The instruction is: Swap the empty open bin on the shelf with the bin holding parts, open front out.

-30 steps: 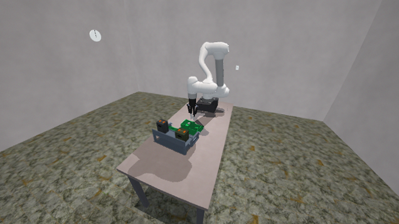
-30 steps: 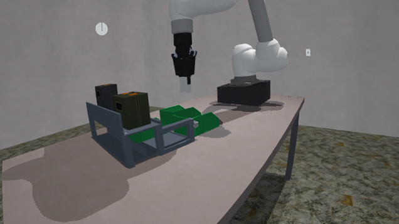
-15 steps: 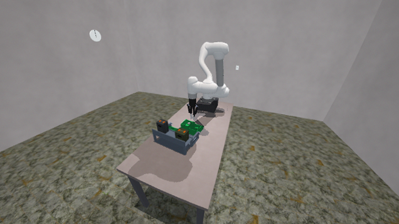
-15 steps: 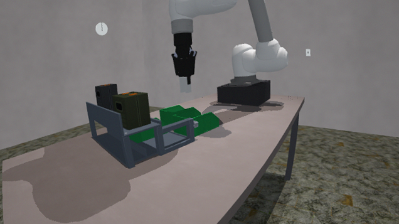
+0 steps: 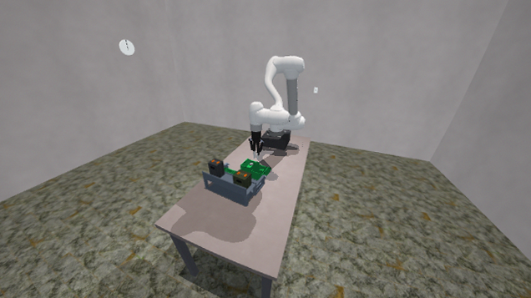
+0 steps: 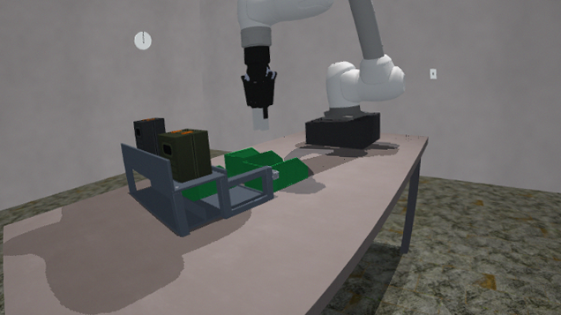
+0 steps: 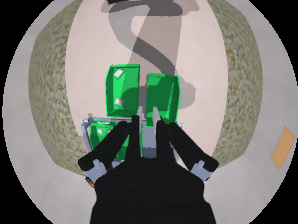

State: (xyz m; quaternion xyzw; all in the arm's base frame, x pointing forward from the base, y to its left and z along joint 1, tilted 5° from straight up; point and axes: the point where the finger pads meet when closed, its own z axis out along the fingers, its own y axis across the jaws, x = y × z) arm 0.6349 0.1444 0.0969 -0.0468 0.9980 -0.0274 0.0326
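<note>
My gripper (image 5: 255, 154) (image 6: 260, 121) (image 7: 147, 112) points down above the bins, fingers slightly apart and empty. The bin with the parts (image 5: 247, 164) (image 6: 239, 159) (image 7: 129, 90) stands on the table in front of the shelf, with pale parts inside. The empty bin (image 5: 263, 171) (image 6: 291, 175) (image 7: 162, 92) is beside it on the right in the wrist view, off the shelf and close to its front; whether they touch is unclear. The shelf (image 5: 225, 190) (image 6: 146, 166) (image 7: 149, 139) has a gap at its right end in the wrist view.
Another green bin (image 6: 201, 191) (image 7: 98, 141) with parts stands in the shelf's left part in the wrist view; more green beside it is partly hidden by the fingers. A dark box (image 5: 215, 168) (image 6: 151, 136) and an olive box (image 5: 242, 180) (image 6: 186, 155) stand on the shelf's top board.
</note>
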